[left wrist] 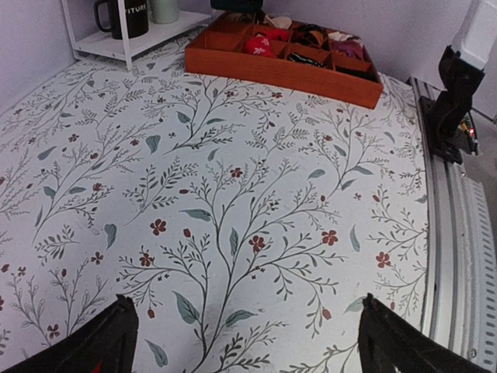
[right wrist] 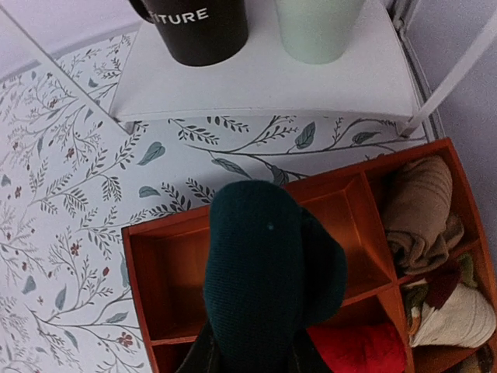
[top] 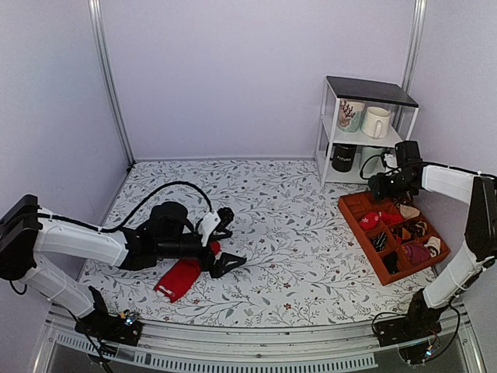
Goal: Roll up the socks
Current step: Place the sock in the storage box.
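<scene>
- Top view: the left claw [top: 223, 250] is spread wide and grasps nothing, just beside the red sock [top: 180, 278], which lies at 7 o'clock on the table [top: 295, 225]. The right claw [top: 378, 186] hangs over the tray [top: 357, 235] at 3 o'clock.
- Left wrist: fingers [left wrist: 109, 342] splayed over bare table.
- Right wrist: the claw is clenched on the bundled teal sock [right wrist: 268, 264], above an empty cell.
- Likely step: stowing the teal one. Next calls for lowering and releasing it, then rolling the red.
</scene>
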Controlling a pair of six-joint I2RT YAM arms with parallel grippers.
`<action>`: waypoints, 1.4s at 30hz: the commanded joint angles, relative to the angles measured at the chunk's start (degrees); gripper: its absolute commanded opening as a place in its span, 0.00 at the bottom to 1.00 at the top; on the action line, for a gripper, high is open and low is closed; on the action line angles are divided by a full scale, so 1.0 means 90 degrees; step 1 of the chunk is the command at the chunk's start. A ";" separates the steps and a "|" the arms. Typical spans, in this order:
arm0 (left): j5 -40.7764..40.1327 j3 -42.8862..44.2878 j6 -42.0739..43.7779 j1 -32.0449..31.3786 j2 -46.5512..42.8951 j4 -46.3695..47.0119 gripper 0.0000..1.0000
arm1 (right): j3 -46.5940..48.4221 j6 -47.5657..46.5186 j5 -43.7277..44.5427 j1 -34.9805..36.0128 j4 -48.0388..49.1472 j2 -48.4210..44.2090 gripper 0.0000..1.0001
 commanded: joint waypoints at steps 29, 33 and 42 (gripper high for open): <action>0.1597 0.0412 0.0607 0.0079 0.0554 -0.0038 0.99 | 0.0752 0.5491 0.1176 0.0189 -0.0578 0.1196 0.00; 0.1630 0.0395 0.0606 0.0099 0.0580 0.0017 0.99 | 0.1030 0.5590 0.1002 0.0186 -0.0708 0.1555 0.00; 0.1780 0.0372 0.0558 0.0098 0.0563 0.0037 1.00 | 0.1633 0.5188 0.1587 0.0188 -0.1260 0.2125 0.00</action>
